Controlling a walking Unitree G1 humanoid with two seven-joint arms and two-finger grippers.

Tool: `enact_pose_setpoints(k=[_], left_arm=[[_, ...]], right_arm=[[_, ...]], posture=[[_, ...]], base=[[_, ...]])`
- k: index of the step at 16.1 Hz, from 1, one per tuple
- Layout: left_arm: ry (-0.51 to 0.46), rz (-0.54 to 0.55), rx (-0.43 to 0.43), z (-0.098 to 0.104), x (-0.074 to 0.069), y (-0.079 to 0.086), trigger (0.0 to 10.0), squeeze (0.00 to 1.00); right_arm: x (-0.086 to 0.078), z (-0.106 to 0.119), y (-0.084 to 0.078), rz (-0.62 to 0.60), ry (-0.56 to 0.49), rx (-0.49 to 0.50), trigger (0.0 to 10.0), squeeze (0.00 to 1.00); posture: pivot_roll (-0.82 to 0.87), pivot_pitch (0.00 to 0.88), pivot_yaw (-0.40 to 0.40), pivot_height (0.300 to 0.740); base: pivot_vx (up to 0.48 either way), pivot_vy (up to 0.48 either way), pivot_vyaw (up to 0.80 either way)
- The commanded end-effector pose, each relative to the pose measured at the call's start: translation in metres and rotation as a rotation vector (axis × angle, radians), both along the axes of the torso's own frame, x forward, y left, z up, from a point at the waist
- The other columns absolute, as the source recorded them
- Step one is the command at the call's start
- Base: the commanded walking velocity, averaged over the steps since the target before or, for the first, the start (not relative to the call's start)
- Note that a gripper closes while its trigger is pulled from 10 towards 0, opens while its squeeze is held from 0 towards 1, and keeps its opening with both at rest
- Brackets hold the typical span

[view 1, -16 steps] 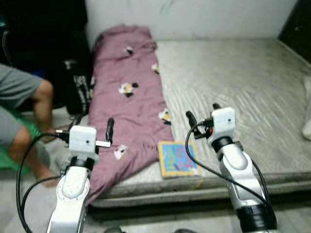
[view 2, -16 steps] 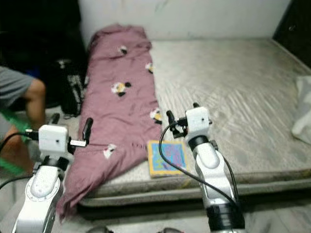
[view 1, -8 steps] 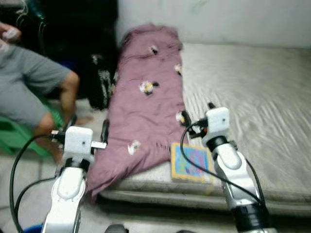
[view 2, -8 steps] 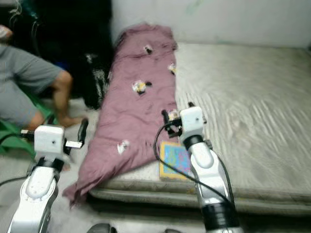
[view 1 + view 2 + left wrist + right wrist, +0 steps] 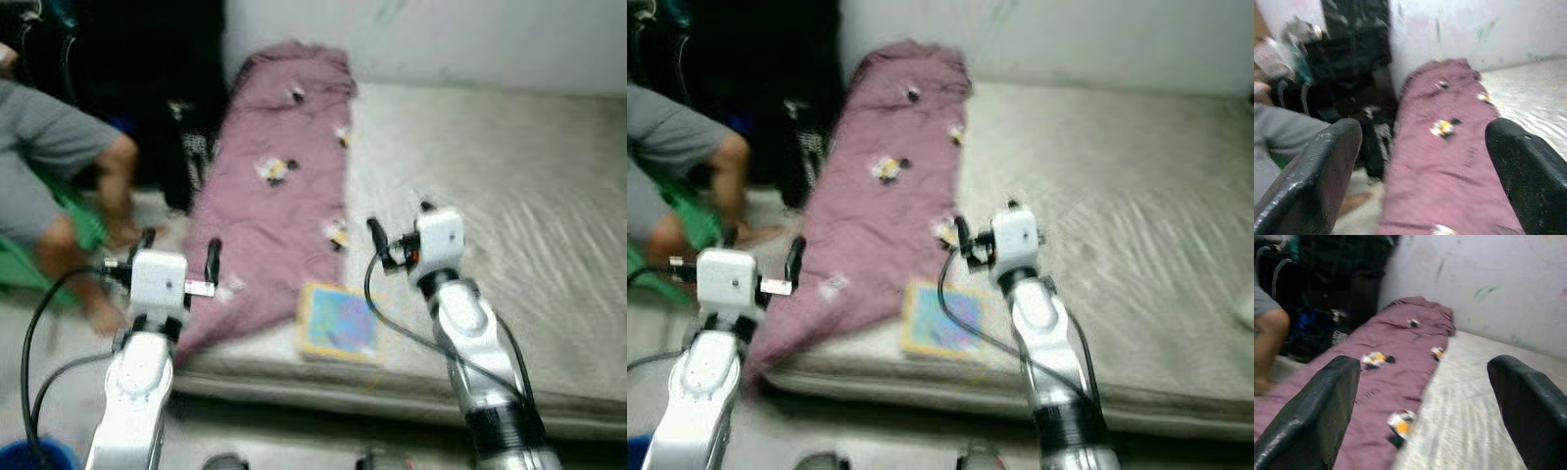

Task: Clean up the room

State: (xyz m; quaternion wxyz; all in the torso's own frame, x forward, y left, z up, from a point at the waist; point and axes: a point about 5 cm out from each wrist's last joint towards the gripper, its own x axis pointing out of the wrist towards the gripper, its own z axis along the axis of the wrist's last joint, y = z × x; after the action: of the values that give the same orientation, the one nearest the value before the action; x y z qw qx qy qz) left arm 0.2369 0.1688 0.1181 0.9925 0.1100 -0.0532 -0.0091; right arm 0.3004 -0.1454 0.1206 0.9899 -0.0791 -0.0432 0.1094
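Views blurred. Mauve blanket (image 5: 279, 186) with cartoon prints lies lengthwise along the left side of the bare mattress (image 5: 490, 206), its lower end hanging over the edge. Colourful book (image 5: 338, 321) lies flat near the front edge, beside the blanket. Left pincer (image 5: 176, 257) and right pincer (image 5: 400, 230) both spread wide, empty, held above the bed. Seated person's leg (image 5: 103, 211) at left.
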Motion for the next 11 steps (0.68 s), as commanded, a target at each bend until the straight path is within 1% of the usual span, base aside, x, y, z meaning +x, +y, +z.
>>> enact_pose_setpoints(k=[1, 11], left_arm=[[-0.007, -0.016, 0.001, 0.0021, 0.0006, -0.0026, 10.0, 0.0], [-0.01, -0.02, 0.0, 0.0014, 0.0015, -0.0029, 10.0, 0.0]], right_arm=[[0.0017, 0.004, -0.0038, -0.013, -0.018, 0.002, 10.0, 0.0], [0.0014, 0.0027, -0.003, -0.006, -0.02, -0.019, 10.0, 0.0]], posture=[[-0.02, 0.035, -0.014, 0.74], [-0.03, 0.036, -0.017, 0.74]], base=[[0.0, -0.364, 0.0], [0.0, -0.363, 0.0]])
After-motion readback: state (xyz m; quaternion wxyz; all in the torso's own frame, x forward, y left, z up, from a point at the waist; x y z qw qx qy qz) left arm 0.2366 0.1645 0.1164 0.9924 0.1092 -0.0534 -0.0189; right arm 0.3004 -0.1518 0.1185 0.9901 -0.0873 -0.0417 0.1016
